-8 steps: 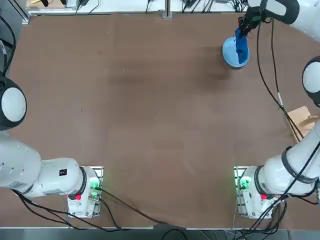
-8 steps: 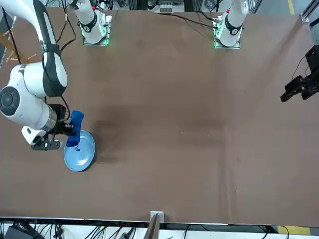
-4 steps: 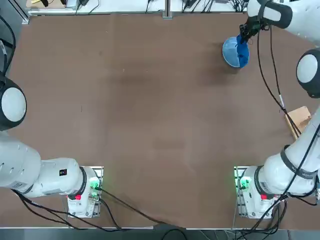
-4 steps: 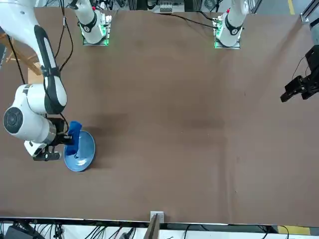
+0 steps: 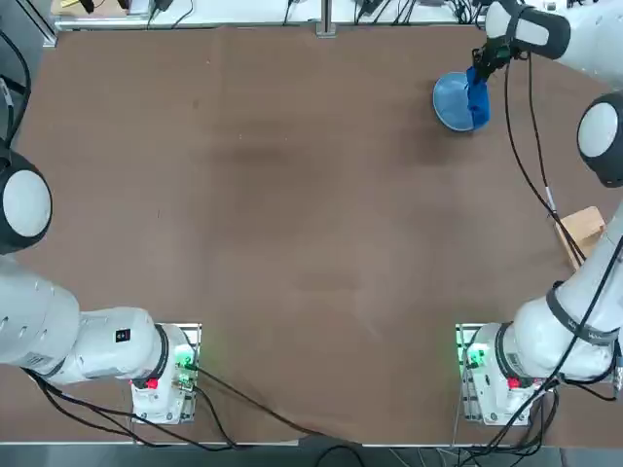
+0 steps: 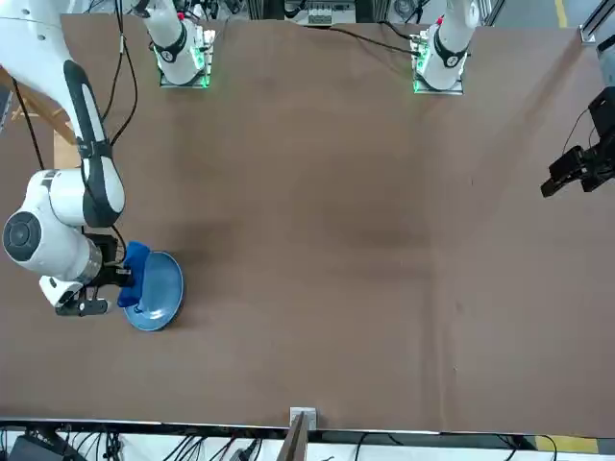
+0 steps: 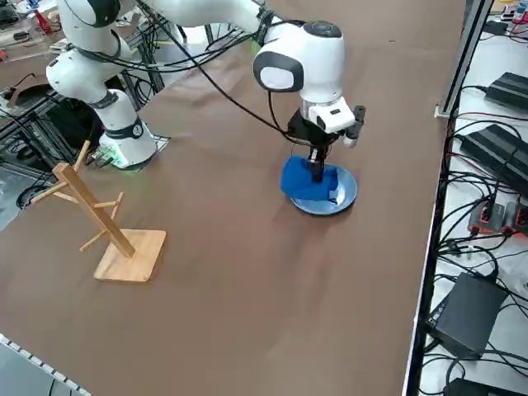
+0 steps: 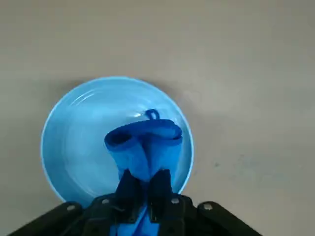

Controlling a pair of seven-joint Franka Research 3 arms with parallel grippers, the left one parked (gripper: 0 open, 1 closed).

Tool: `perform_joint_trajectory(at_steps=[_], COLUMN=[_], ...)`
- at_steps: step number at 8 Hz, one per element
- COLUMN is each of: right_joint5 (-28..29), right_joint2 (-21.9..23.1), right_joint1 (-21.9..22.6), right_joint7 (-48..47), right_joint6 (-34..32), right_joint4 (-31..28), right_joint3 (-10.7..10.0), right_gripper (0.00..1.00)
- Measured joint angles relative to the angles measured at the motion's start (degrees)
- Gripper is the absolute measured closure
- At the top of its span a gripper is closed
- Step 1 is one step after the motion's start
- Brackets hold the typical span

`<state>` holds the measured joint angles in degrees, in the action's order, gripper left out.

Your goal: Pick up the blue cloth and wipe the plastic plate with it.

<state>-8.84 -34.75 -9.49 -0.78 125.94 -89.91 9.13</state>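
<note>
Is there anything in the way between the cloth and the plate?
Nothing visible. The right gripper, shut on the cloth, holds it over the plate, and its lower end still hangs above the plate.

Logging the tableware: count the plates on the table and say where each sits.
1: the plastic plate lies at the table's far right corner, under the right gripper, which is shut on the blue cloth. None seems hidden.

You see the deep-blue fabric cloth [image 5: 476, 97] held above the round pale-blue plastic plate [image 5: 450, 100], upper right of the top view.
</note>
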Motion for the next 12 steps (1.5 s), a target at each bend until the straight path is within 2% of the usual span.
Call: perform_joint_trajectory(at_steps=[5, 8, 12], right_joint5=[0.02, 0.03, 0.03], right_joint2=[-6.63, -7.42, -5.66], right_joint1=[-0.80, -0.82, -0.73], right_joint7=[-0.02, -0.95, -2.08], right_joint6=[8.11, 10.22, 8.81], right_joint4=[-0.78, -2.01, -4.58], right_joint3=[0.06, 0.08, 0.72], right_gripper=[0.89, 0.89, 0.89])
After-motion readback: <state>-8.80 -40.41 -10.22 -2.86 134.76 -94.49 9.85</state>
